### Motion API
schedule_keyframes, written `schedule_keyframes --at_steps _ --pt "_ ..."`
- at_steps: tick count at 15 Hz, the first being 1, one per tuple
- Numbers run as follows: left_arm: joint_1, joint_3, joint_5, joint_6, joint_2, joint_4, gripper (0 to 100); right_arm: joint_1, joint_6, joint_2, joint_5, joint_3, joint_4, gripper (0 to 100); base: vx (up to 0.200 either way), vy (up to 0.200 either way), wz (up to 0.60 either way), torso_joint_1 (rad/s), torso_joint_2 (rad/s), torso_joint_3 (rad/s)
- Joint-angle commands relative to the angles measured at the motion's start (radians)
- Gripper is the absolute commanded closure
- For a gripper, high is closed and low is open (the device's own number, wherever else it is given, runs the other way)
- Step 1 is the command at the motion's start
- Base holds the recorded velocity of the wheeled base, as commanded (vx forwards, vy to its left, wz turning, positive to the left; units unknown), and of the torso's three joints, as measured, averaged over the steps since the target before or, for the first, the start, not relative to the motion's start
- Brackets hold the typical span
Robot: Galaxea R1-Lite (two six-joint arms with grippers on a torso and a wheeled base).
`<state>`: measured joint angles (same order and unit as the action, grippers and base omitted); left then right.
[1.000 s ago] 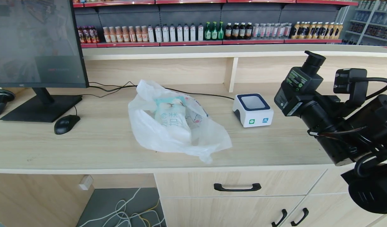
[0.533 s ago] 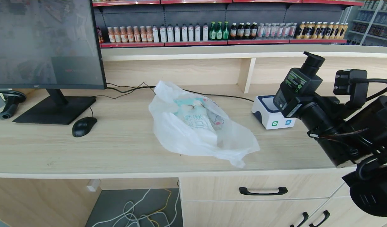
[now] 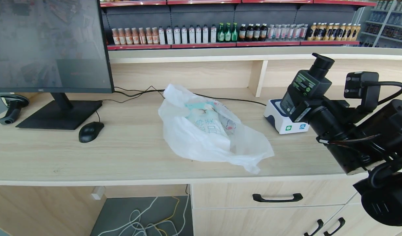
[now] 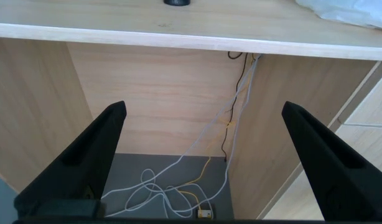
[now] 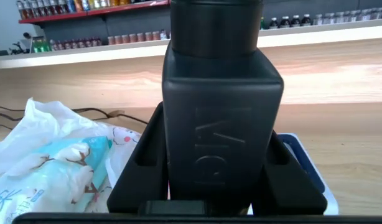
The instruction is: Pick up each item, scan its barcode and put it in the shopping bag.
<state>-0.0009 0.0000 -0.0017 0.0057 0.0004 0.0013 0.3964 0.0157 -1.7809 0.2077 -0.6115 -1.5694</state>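
My right gripper (image 3: 306,110) is shut on a black square bottle (image 3: 306,86) with a round cap, held tilted above the counter's right side, in front of the white barcode scanner (image 3: 287,124). In the right wrist view the bottle (image 5: 222,118) stands between the fingers (image 5: 144,165), with the scanner (image 5: 310,158) just behind it. The white shopping bag (image 3: 210,134) lies mid-counter with a light blue pack inside; it is also in the right wrist view (image 5: 48,168). My left gripper (image 4: 203,155) is open with nothing in it, low in front of the counter, facing the gap under it.
A monitor (image 3: 47,46), a black mouse (image 3: 90,131) and a handheld scanner (image 3: 11,106) occupy the counter's left. Cables run behind the bag. A raised back ledge with an upright divider (image 3: 257,77) borders the counter. Drawers (image 3: 276,197) sit below right, loose cables (image 4: 178,186) on the floor.
The head camera has turned, so the counter things sit farther right in the picture. The held bottle now overlaps the scanner in the picture. The bag lies as before.
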Motion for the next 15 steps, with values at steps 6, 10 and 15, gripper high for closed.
schedule_keyframes --at_steps 6,10,15 --pt "-0.001 0.000 0.000 0.000 0.000 0.000 0 0.001 0.000 -0.005 -0.001 -0.008 -0.001 100 0.000 0.000 0.50 0.004 0.00 0.000" --pt "-0.001 0.000 0.000 0.000 0.000 0.000 0 0.029 -0.028 -0.038 -0.002 -0.042 -0.001 100 0.000 0.000 0.00 0.000 0.00 0.000" --pt "-0.001 0.000 0.000 0.000 0.000 0.000 0 0.139 -0.056 -0.143 -0.001 -0.074 -0.001 100 0.000 0.000 0.00 0.000 0.00 0.000"
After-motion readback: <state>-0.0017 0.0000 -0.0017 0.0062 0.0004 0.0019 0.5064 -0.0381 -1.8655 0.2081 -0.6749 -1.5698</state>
